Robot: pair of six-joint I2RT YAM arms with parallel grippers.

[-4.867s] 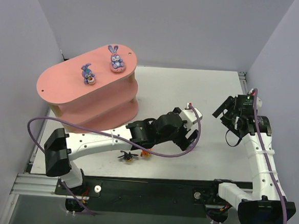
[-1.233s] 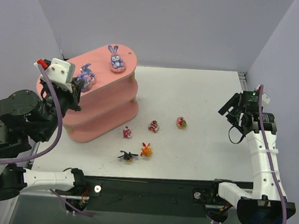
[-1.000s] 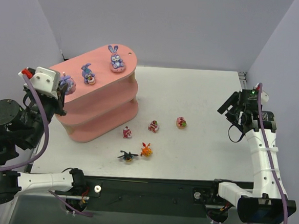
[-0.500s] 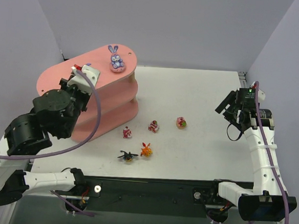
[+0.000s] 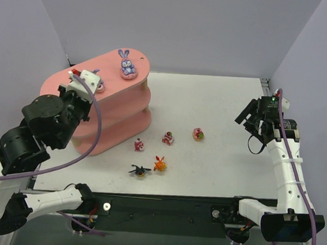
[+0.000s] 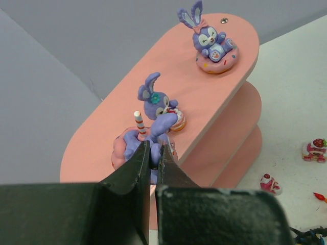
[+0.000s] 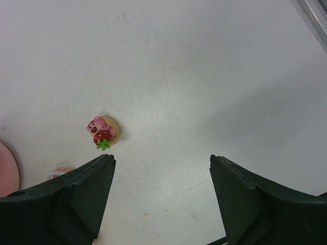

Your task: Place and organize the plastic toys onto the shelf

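Over the near end of the shelf's (image 6: 204, 97) top board hangs a purple bunny (image 6: 132, 149) on a pink base. The left gripper (image 6: 153, 154) pinches it tightly by a purple limb. I cannot tell whether its base touches the board yet. A second bunny (image 6: 159, 106) stands just beyond it, almost touching, and a third bunny (image 6: 212, 42) sits at the far end.

Five toys lie on the table (image 5: 221, 104): a pink bear (image 5: 198, 134), a middle pink-red toy (image 5: 168, 137), a near pink-red toy (image 5: 139, 145), an orange one (image 5: 160, 164) and a black-yellow spiky one (image 5: 140, 170). The right gripper (image 7: 161, 159) hovers well to the right of the bear with fingers spread wide, holding nothing.

The main risk is crowding. Letting go this close could tip the held bunny against its neighbour and topple both. If the bunny is released before the base sits flat, it could roll off the rounded end. The fingers could also snag the pinched limb as they part and drag the toy away with them.
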